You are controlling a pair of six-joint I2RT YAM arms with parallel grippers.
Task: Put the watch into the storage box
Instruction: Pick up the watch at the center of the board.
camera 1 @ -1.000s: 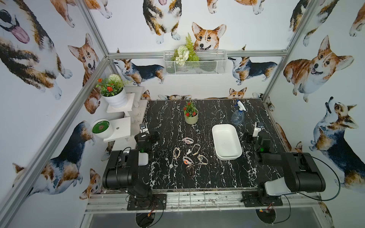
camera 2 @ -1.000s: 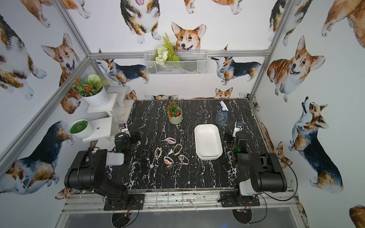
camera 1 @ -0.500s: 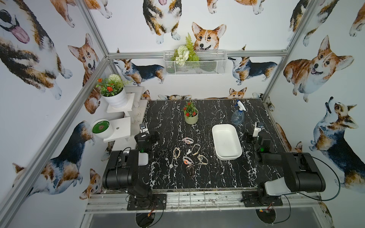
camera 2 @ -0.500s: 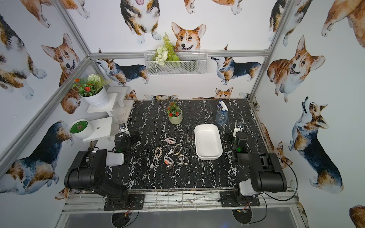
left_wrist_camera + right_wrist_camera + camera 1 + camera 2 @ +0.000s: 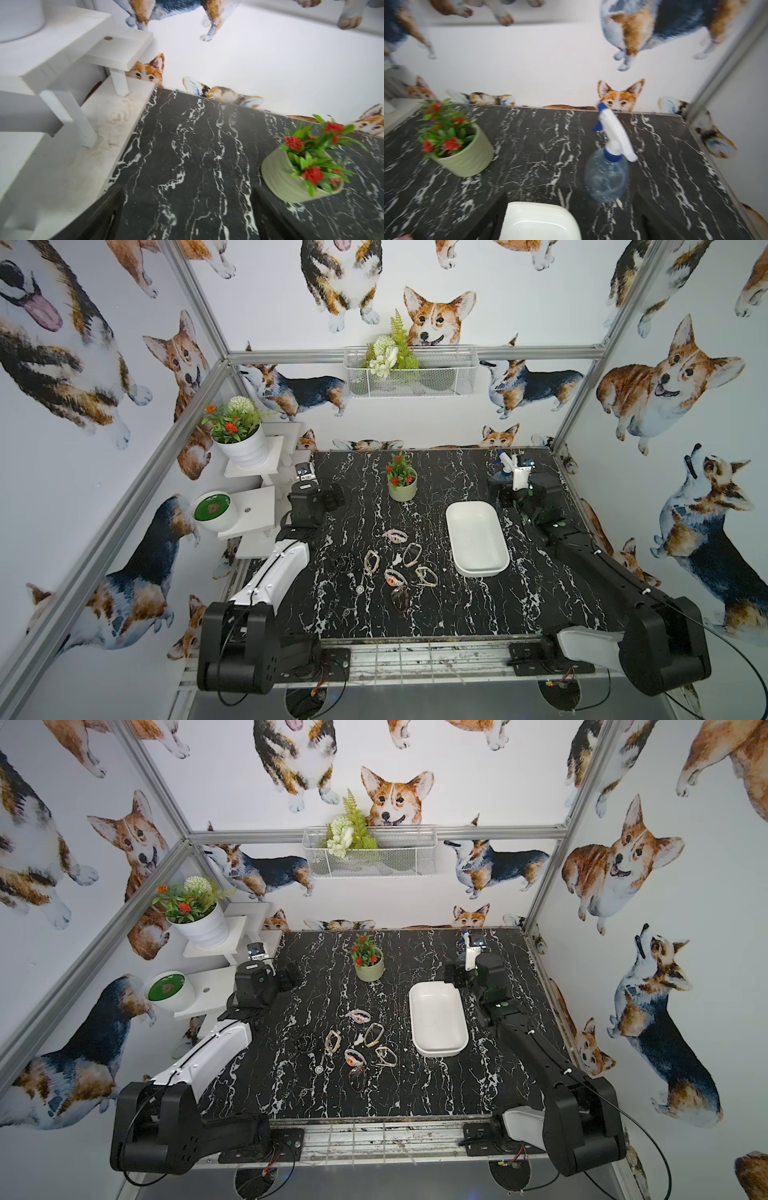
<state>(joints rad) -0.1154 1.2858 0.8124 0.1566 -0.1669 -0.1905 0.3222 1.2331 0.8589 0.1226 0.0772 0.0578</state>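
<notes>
Showing a black marble tabletop, read from the front edge backward. Nearest, at the front rail: the two arm bases, one at each side.

Next, loose on the marble just left of centre: a cluster of wristwatches.
- Foremost, a dark watch.
- Just behind it, an orange-faced watch.
- Beside that, a beige-strapped watch.
- Farthest back, a pink-and-white watch.

All lying flat on the table, outside the box, well apart from either gripper.

Right of the cluster and apart from it: the storage box, a shallow white tub with its long axis running front to back.

Farther back, beside the white stepped shelf at the left edge: the left gripper, above bare marble. Jaws spread fully wide in the left wrist view, fingers clear of everything, gripping nothing.

Level with it on the right, at the far end of the box: the right gripper. Jaws equally wide, fingers on either side of the box's far rim in the right wrist view. Contact with the rim not discernible; nothing held.

Beyond the grippers:
- At centre, an upright green pot of red flowers.
- Toward the right back corner, an upright clear spray bottle with a white-and-blue trigger head, partly hidden behind the right gripper in both top views.
- On the shelf at left, a green-topped white bowl and, behind it, a white planter.

Farthest, hung on the back wall: a white wire basket of greenery.
</notes>
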